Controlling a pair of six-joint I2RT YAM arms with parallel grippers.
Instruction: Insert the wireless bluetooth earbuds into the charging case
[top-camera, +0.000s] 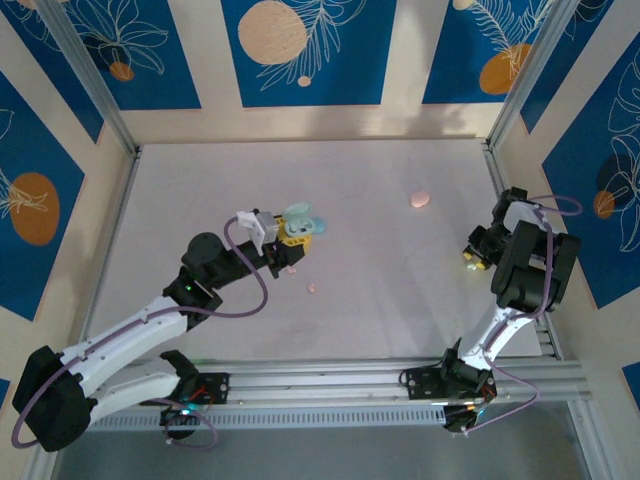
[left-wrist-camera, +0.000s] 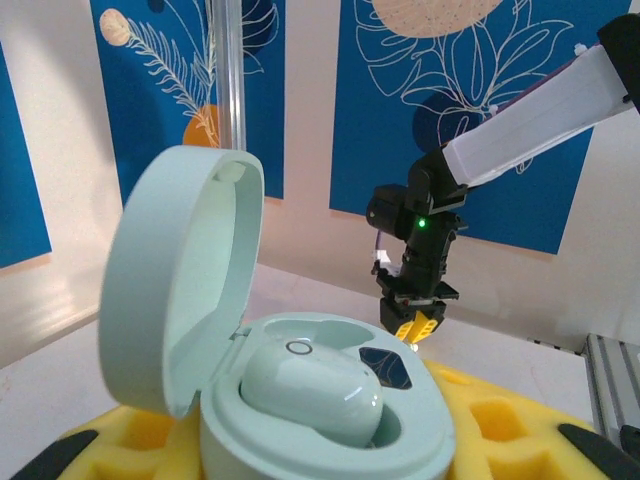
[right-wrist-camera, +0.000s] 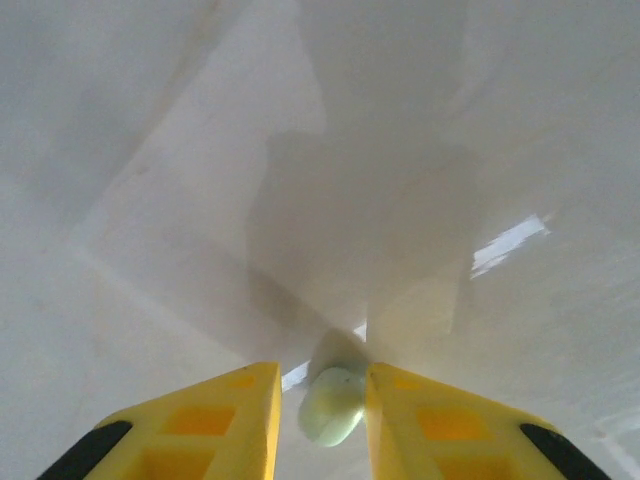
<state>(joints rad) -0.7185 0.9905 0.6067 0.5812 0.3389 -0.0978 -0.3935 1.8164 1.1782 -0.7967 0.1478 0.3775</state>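
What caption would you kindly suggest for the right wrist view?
Yellow jaws flank a pale teal earbud against the white tabletop.

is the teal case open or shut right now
Open: the charging case has its lid standing up, and one earbud sits inside.

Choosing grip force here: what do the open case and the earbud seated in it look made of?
The case looks like hard plastic, pale mint and satin, with soft highlights on its lid. The earbud looks like glossier plastic in the same mint, with sharp reflections on its rounded shell.
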